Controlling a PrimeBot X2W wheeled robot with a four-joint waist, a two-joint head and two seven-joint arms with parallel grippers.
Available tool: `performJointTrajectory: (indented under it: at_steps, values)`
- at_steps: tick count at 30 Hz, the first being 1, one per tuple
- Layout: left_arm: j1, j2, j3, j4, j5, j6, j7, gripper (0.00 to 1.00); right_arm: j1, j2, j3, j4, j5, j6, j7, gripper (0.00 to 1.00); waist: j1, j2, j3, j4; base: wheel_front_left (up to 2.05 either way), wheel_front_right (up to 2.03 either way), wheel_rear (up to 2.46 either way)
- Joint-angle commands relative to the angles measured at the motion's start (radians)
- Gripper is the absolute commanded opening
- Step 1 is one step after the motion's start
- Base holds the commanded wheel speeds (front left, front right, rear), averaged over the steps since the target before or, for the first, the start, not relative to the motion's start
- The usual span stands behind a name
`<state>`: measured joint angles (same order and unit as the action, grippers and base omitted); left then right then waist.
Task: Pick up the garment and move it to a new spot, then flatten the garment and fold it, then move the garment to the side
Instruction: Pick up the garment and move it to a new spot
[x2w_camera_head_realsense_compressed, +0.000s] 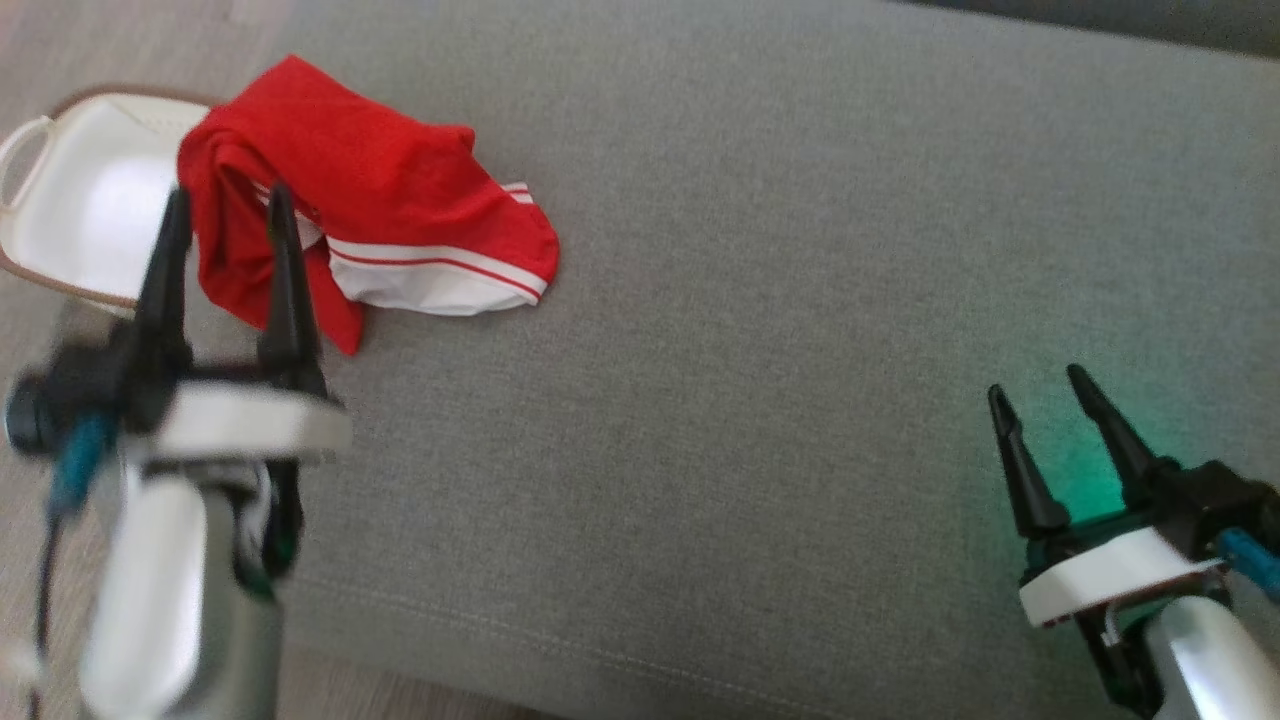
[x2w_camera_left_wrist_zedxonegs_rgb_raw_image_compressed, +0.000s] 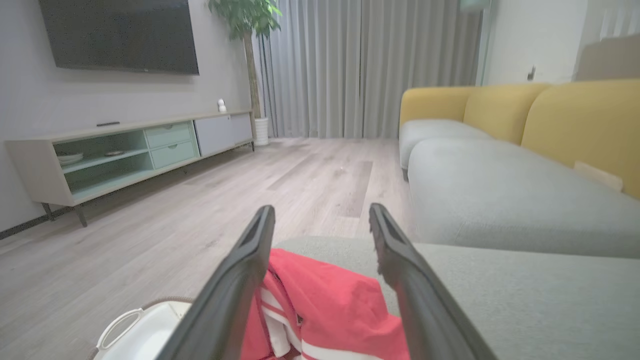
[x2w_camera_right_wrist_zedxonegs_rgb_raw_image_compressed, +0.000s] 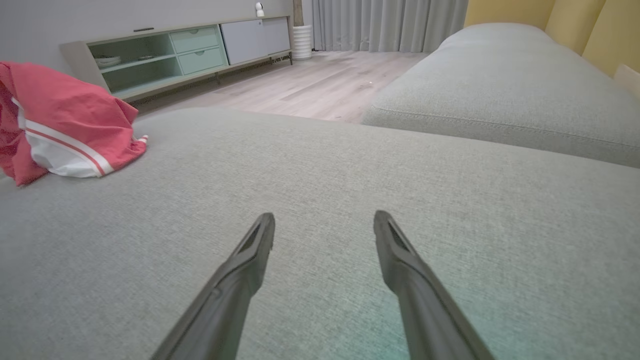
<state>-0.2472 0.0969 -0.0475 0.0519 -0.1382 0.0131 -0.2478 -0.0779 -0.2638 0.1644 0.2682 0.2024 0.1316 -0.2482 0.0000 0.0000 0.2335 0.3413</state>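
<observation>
The red garment (x2w_camera_head_realsense_compressed: 370, 190), trimmed with white bands and thin red stripes, lies crumpled at the far left corner of the grey sofa seat (x2w_camera_head_realsense_compressed: 750, 300). Its left part reaches the seat's left edge. In the right wrist view we see the garment (x2w_camera_right_wrist_zedxonegs_rgb_raw_image_compressed: 65, 115) bunched in a loose heap on the seat (x2w_camera_right_wrist_zedxonegs_rgb_raw_image_compressed: 320, 165).

The left pincer (x2w_camera_head_realsense_compressed: 229, 195) stands over the garment's left part with its two dark fingers wide apart. This arm is blurred in the head view. In the left wrist view the garment (x2w_camera_left_wrist_zedxonegs_rgb_raw_image_compressed: 325, 300) shows between and beneath the spread fingers of that pincer (x2w_camera_left_wrist_zedxonegs_rgb_raw_image_compressed: 321, 210). They do not touch the cloth.

A white basket (x2w_camera_head_realsense_compressed: 90, 200) with a handle sits on the wooden floor just beside the seat's left edge.

The right pincer (x2w_camera_head_realsense_compressed: 1035, 382) is near the seat's front right corner, well apart from the garment. It is likewise wide and holds nothing (x2w_camera_right_wrist_zedxonegs_rgb_raw_image_compressed: 324, 216). A green glow falls on the fabric beside it.
</observation>
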Motion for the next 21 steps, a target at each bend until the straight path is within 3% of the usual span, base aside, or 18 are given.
performJointTrajectory:
  at_steps: [1, 4, 7, 14, 21]
  values:
    - [-0.108, 0.044, 0.044, 0.048, -0.009, -0.015, 0.042, 1.00, -0.029, -0.028, 0.012, -0.036, -0.004, -0.001, -0.014, 1.00, 0.0000, 0.0000, 0.035, -0.003, 0.00, 0.00, 0.00]
    - [-0.252, 0.073, 0.065, 0.245, -0.058, -0.042, 0.179, 1.00, -0.044, -0.046, 0.014, -0.042, -0.003, -0.001, -0.014, 1.00, 0.0000, 0.0000, 0.058, -0.011, 0.00, 0.00, 0.00]
    - [-0.365, 0.101, 0.096, 0.431, -0.104, -0.058, 0.238, 1.00, -0.061, -0.061, 0.021, -0.049, -0.003, -0.001, -0.014, 1.00, 0.0000, 0.0000, 0.085, -0.027, 0.00, 0.00, 0.00]
    - [-0.546, 0.123, 0.120, 0.768, -0.143, -0.076, 0.190, 1.00, -0.068, -0.106, 0.002, -0.070, -0.012, -0.001, -0.014, 1.00, 0.0000, 0.0000, 0.163, -0.051, 0.00, 0.00, 0.00]
    - [-0.655, 0.114, 0.096, 0.949, -0.143, -0.096, 0.133, 1.00, -0.057, -0.152, -0.038, -0.107, -0.013, -0.001, -0.014, 1.00, 0.0000, 0.0000, 0.232, -0.052, 0.00, 0.00, 0.00]
